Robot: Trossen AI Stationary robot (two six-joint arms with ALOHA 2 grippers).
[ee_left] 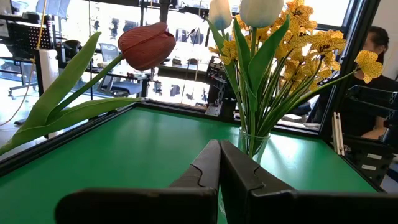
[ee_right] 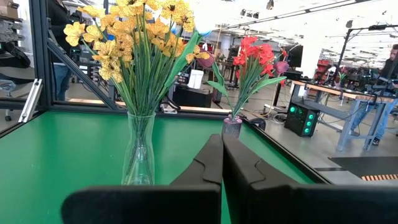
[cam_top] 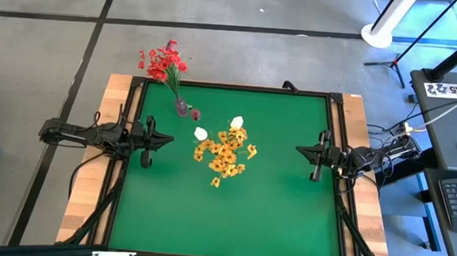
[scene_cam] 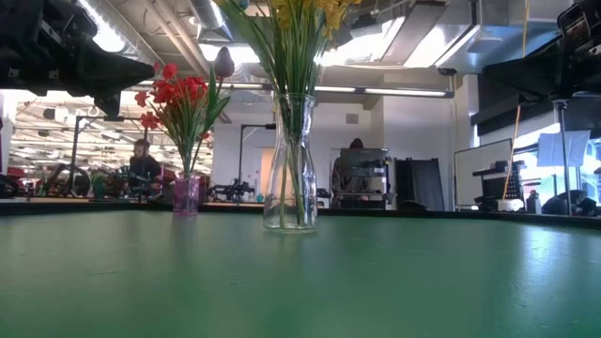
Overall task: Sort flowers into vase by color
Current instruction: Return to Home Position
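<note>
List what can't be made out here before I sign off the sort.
- Low view: the top edge cuts off the yellow flowers above the clear vase.
- High view: those blooms hide that vase; stem counts too small.
- Left wrist view: pink vase out of frame; only its dark-red bud shows.
- Wrist views: shut left gripper and right gripper hide the near table.

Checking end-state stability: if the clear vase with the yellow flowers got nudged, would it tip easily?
Probably tippy: the clear vase is tall and narrow, with yellow flowers spreading wide above. Likely fragile and slippery, since it looks like smooth glass.
</note>
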